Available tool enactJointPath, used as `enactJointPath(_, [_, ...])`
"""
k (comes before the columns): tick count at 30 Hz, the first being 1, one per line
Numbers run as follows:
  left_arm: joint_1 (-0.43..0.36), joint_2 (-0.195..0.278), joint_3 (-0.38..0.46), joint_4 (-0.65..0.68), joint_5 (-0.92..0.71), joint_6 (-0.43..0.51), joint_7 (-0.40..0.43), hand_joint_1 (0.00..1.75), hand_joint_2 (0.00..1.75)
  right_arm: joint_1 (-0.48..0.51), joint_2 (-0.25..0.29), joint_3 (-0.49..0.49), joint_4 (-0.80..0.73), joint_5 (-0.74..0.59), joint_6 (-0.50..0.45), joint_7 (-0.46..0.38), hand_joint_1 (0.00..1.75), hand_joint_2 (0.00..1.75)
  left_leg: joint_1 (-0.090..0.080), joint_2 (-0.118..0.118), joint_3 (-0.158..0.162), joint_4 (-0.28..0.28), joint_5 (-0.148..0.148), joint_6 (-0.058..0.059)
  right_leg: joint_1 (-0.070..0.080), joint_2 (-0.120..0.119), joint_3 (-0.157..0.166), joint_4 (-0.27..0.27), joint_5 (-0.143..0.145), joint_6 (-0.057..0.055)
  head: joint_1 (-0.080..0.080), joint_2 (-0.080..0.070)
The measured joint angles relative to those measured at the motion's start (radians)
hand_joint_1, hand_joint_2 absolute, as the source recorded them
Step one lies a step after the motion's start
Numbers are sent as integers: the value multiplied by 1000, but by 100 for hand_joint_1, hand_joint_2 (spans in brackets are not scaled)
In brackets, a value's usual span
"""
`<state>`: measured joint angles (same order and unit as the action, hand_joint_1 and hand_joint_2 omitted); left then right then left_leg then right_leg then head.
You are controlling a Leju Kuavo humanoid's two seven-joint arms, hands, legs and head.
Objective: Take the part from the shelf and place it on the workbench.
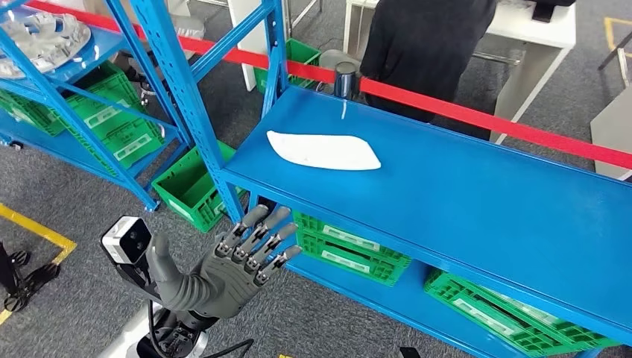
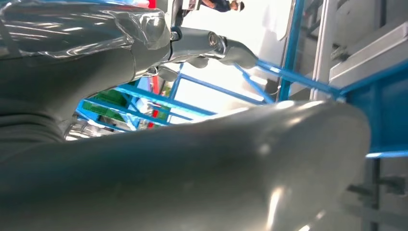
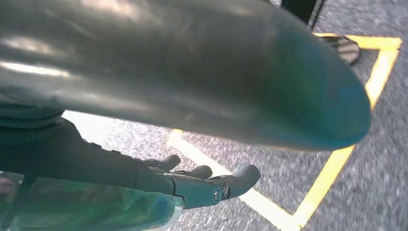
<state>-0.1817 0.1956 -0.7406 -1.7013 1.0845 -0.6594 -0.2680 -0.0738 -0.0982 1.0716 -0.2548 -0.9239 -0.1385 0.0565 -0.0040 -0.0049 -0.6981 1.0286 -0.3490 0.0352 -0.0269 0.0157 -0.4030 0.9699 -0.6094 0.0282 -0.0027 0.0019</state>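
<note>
Left hand [image 1: 223, 272], lower left of frame: fingers [image 1: 261, 235] spread, holding nothing, tips near the blue shelf [image 1: 477, 201] edge. White part [image 1: 324, 150] lies upper centre on the shelf. Right hand [image 3: 192, 185] hangs over floor, fingers loosely extended, empty. Risk: fingers striking the shelf edge on the reach.

The left robot hand [image 1: 223, 268] is raised just below the shelf [image 1: 447, 201] edge, fingers spread, holding nothing. The right robot hand [image 3: 192, 185] hangs with fingers apart, empty.

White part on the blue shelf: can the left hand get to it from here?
Probably yes. The left hand is open at the shelf front edge, and nothing lies between it and the white part.
</note>
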Motion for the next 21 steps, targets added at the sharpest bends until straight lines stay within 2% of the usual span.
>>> enactJointPath(2, [-1, -1, 0, -2, 0, -2, 0, 0, 0, -2, 0, 0, 0, 0, 0, 0, 0, 0, 3, -2, 21, -24, -6, 10, 0, -5, 1, 13, -16, 1, 1, 0])
enactJointPath(3, [-1, -3, 0, -3, 0, -2, 0, 0, 0, -4, 0, 0, 0, 0, 1, -1, 0, 0, 5, -1, 32, -35, -10, 15, 1, -6, -23, 58, -33, -3, 1, 0])
enactJointPath(5, [-2, -4, -1, -1, 0, -3, 0, 0, 0, -6, -3, 0, 0, 0, 2, -1, 0, 0, 3, -2, 45, -42, -19, 22, 3, -6, -121, 207, -72, -11, 2, 0])
enactJointPath(6, [-2, -5, -2, 0, -1, -3, 0, 0, 0, -4, -4, 0, 0, 0, 3, -1, 0, 0, 1, -5, 49, -42, -24, 23, 3, -6, -173, 272, -81, -10, 1, 0])
enactJointPath(7, [-1, -5, -2, 0, -2, -3, 1, 0, 0, -2, -5, 0, 0, 0, 4, -1, 0, 0, -1, -8, 55, -42, -30, 23, 3, -6, -209, 301, -72, -3, 1, 0])
enactJointPath(8, [-1, -6, -3, 1, -3, -3, 1, 0, 0, 0, -6, 0, 0, 0, 4, -1, 0, 0, -2, -11, 61, -41, -35, 22, 3, -6, -226, 289, -44, 8, 1, 0])
enactJointPath(10, [-1, -8, -3, 1, -6, -3, 2, 0, 0, 2, -8, 0, 0, 0, 4, -1, 0, 0, -3, -16, 76, -38, -47, 15, 2, -9, -208, 167, 50, 31, 2, 0])
enactJointPath(11, [-1, -9, -3, 1, -7, -4, 2, 0, 0, 1, -9, 0, 0, 0, 5, -2, 0, 0, -5, -16, 80, -34, -53, 11, 3, -11, -192, 106, 91, 33, 2, 0])
enactJointPath(12, [-1, -10, -3, 1, -8, -4, 3, 0, 0, 0, -9, 0, 0, 0, 5, -3, 0, 0, -7, -17, 83, -30, -59, 6, 4, -12, -179, 64, 118, 27, 1, 0])
enactJointPath(13, [-1, -11, -3, 1, -8, -4, 4, 0, 0, 0, -9, -1, 0, 0, 5, -3, 0, 0, -9, -18, 83, -26, -63, 2, 6, -14, -173, 46, 131, 16, 1, 0])
enactJointPath(15, [-1, -13, -2, 1, -9, -5, 4, 0, 0, -1, -10, -1, 0, 0, 6, -4, 0, 0, -10, -18, 84, -24, -66, -3, 8, -13, -169, 46, 134, -7, 1, 0])
enactJointPath(17, [-2, -13, -2, 0, -9, -5, 5, 0, 0, -1, -10, -1, 0, 0, 6, -4, 0, 0, -6, -14, 76, -4, -81, -13, 4, -13, -164, 43, 136, -19, 0, 0])
enactJointPath(19, [-3, -14, -1, 0, -9, -4, 6, 0, 0, -1, -10, -2, 0, -1, 7, -5, 0, 0, 1, -6, 36, 85, -131, -27, 0, -12, -159, 42, 135, -28, -1, 0])
enactJointPath(21, [-3, -14, -1, 0, -9, -2, 6, 0, 0, 0, -11, -3, 0, -2, 8, -5, 0, 0, 8, -1, -30, 222, -187, -36, 1, -13, -157, 43, 133, -33, -2, 0])
